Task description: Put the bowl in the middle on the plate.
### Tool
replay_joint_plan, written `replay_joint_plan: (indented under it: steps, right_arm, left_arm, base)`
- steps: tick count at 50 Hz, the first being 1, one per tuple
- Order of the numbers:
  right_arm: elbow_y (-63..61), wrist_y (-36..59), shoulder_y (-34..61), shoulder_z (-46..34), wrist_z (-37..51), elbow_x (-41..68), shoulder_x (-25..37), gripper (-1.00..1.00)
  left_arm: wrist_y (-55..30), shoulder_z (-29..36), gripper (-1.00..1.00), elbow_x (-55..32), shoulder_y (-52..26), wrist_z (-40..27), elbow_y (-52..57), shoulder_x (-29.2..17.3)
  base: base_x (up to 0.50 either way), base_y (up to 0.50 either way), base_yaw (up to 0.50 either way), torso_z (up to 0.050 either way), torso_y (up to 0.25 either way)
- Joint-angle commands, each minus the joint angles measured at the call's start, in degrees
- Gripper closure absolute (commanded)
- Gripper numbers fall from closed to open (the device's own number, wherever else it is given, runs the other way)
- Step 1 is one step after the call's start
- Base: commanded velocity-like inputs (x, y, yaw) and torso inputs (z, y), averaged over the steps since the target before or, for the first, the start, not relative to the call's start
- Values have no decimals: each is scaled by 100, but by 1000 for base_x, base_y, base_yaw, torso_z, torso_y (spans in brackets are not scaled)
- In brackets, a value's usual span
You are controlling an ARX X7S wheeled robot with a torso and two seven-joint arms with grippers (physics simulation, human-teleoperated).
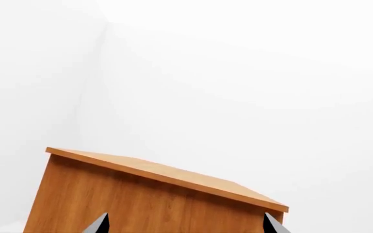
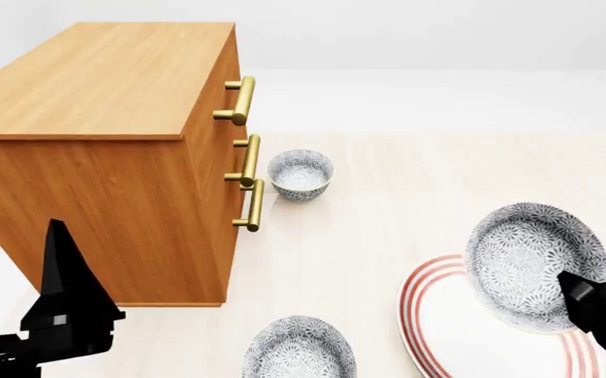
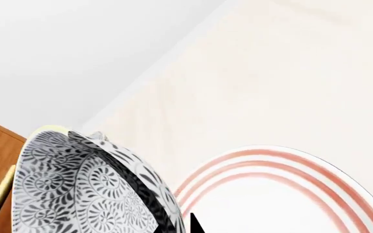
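The right hand [image 2: 586, 303] grips the bowl [image 2: 529, 264], tilted above the plate [image 2: 440, 331]; the left hand [image 1: 186, 224] is released near the wooden cabinet [image 2: 103, 142], two other bowls [image 2: 300, 173] lie on the worktop [image 2: 408, 181].

Bare simulated room — blank white walls [image 1: 238, 73], pale floor [image 2: 387, 228], wooden drawer cabinet [image 2: 92, 157] — homelike crockery.

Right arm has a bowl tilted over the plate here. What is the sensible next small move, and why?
Probably lower and level the bowl onto the plate before releasing. The right gripper holds it by the rim, tilted and overlapping the plate's red rings rather than sitting flat, so letting go now would likely drop or tip it. The left gripper is off by the cabinet.
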Motion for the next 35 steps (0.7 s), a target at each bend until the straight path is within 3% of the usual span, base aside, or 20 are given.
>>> replay_joint_plan:
  steps: [1,35]
  right_arm:
    - [37,84,333,20,-174,-63,-7,100]
    - [362,-67,54,-187,-433,66,-384,100]
  left_arm:
    - [21,9,-100,7,25,-12,3,-7]
    - [27,42,-100,6,-6,-54,-11,-44]
  base:
    - [0,0,0,0,0]
    - [0,0,0,0,0]
